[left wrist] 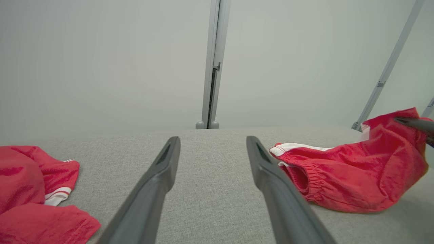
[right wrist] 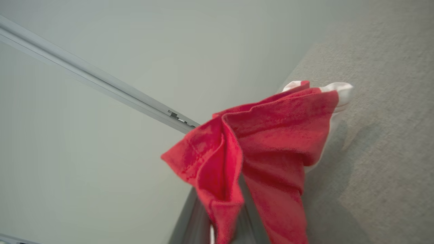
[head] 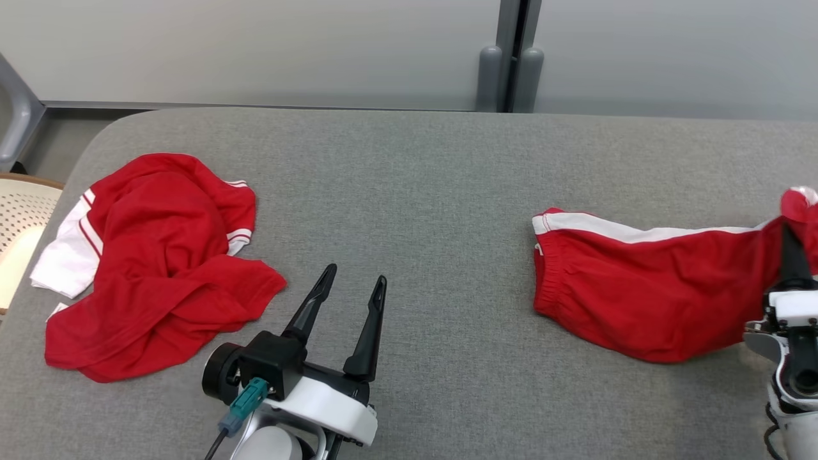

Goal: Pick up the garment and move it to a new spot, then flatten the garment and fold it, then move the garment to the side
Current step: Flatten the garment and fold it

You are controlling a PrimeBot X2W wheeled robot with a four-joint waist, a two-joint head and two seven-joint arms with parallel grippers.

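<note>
The garment (head: 645,300) is a pair of red shorts with a white side stripe, lying at the right of the grey padded table (head: 415,191). Its elastic waistband faces the middle of the table. My right gripper (head: 791,236) is shut on the garment's far right end and holds that end lifted off the table. In the right wrist view, bunched red cloth (right wrist: 271,142) drapes over the fingers and hides their tips. My left gripper (head: 354,276) hovers open and empty over the table's front middle, left of the garment (left wrist: 356,179).
A crumpled red and white shirt (head: 153,262) lies at the table's left end, close to my left gripper. A pale perforated basket (head: 19,217) stands beyond the left edge. A grey wall with an upright post (head: 511,57) runs behind the table.
</note>
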